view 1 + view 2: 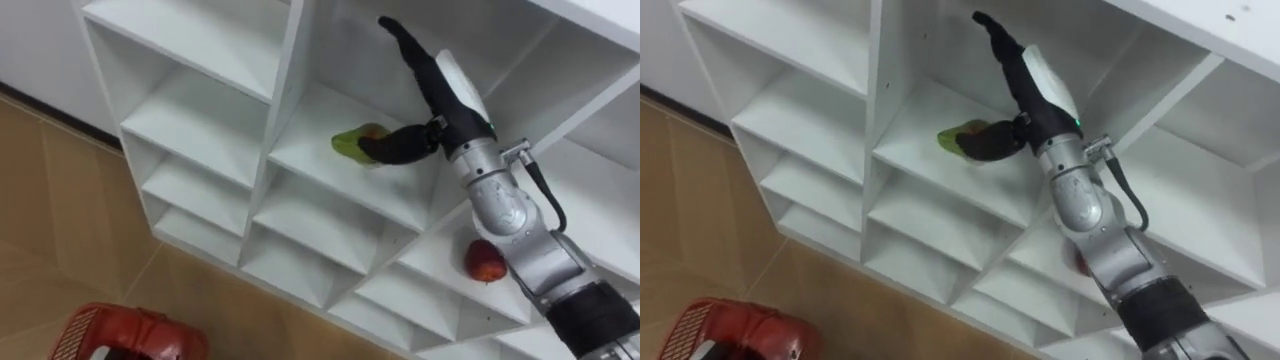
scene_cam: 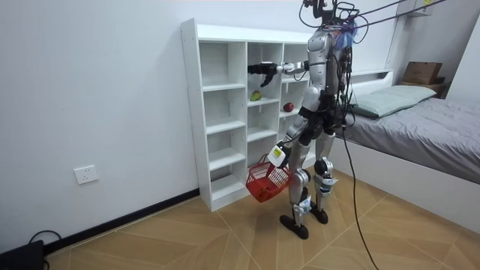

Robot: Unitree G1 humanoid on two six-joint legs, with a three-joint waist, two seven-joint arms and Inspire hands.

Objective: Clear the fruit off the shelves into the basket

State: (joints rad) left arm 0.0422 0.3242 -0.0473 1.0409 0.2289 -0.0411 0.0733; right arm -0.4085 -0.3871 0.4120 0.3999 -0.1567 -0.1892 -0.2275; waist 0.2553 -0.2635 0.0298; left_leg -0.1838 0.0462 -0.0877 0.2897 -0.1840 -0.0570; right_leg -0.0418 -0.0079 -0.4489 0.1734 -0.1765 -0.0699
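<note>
A white wall (image 2: 97,90) is shown above a wood-patterned floor (image 2: 187,240) (a socket (image 2: 86,175) is set low); a grey-covered bed (image 2: 435,142) is placed at the room view's right.

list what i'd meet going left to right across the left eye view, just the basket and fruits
red plastic basket → green-yellow fruit → round red apple. The right hand spans the stretch from the fruit to the apple, so it is left out.
</note>
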